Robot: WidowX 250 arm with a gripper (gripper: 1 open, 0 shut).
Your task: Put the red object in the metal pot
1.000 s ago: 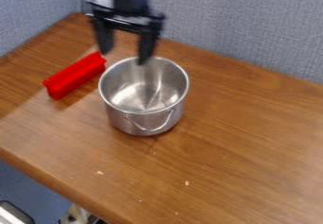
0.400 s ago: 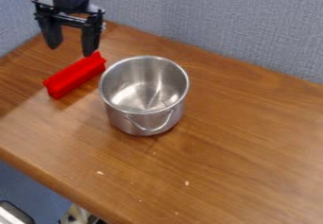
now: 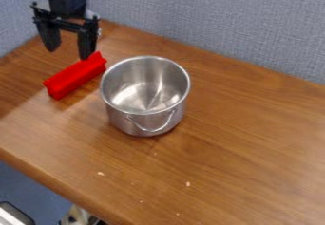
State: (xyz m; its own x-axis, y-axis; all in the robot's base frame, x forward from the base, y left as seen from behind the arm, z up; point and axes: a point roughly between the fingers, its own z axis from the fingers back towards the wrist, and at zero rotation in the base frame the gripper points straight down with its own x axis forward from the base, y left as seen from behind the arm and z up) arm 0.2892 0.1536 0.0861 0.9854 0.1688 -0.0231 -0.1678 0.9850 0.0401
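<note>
The shiny silver pot [image 3: 144,97] stands on the wooden bench [image 3: 229,139]. Just beside it, on the side near the end effector [image 3: 68,54], lies the red block [image 3: 75,76], long and plain. The end effector hangs behind the block, fingers wide apart.

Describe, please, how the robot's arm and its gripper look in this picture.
The robot arm is dark, nearly black, and comes in from the top edge, where most of it is cut off. The black gripper has a wide crossbar and two thick, dark fingers. No markings can be made out.
</note>
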